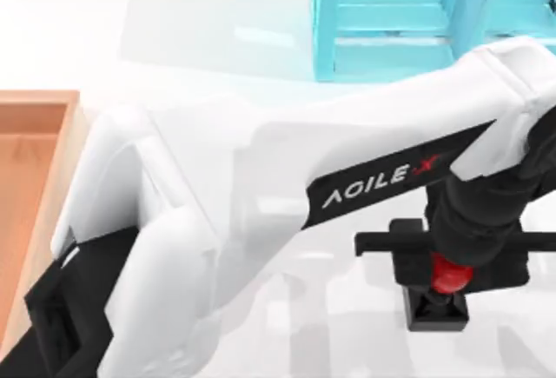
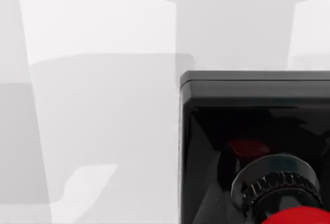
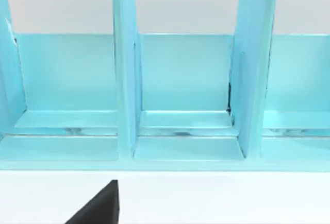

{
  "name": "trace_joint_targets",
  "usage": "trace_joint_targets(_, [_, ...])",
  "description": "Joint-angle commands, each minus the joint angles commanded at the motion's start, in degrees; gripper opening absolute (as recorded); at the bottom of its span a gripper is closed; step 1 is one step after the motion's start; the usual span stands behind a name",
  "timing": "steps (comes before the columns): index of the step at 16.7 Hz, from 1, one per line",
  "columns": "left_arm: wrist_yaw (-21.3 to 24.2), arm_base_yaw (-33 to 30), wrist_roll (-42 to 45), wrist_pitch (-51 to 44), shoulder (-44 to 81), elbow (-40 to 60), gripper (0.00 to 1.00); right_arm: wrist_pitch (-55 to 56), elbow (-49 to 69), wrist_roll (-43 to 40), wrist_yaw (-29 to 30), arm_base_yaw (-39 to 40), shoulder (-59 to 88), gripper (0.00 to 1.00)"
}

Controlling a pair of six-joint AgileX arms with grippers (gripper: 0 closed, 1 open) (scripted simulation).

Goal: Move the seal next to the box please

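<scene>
White tabletop [image 1: 174, 48] takes up most of the top view, glossy and bare, with soft reflections running across it. No room shows beyond it, just a pale band along the upper edge.

Next biggest is my left arm [image 1: 287, 169]. It sweeps from the lower left of the frame up to the upper right, then drops down, because its target sits on the far side from it.

The wooden box [image 1: 39, 97] hugs the left edge, tan rim and orange-brown floor, open on top. The light blue shelf unit [image 1: 391, 13] stands at the upper right. My right arm is parked facing that shelf's compartments [image 3: 180, 80]; its grip I cannot tell.

Now the left gripper [image 1: 450, 261], lower right of the frame, is pointing straight down. Its black fingers stand wide open on either side of the red knob [image 1: 450, 275], so I read them as not yet clenched on the seal [image 1: 439, 304], about to take it by the handle. The left wrist view has the black square base [image 2: 247, 131] right up close.

The seal is well apart from the box, so the whole carry across is still ahead.
</scene>
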Motion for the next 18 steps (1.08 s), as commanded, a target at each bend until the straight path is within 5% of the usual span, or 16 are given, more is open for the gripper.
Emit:
trace_joint_targets(8, [0.05,4.00,3.23,-1.58,-1.47,0.10,0.00,0.00,0.00,0.00,0.00,0.00,0.00,1.00])
trace_joint_targets(18, [-0.17,38.61,40.46,-8.60,-8.57,0.13,0.00,0.00,0.00,0.00,0.00,0.00,0.00,1.00])
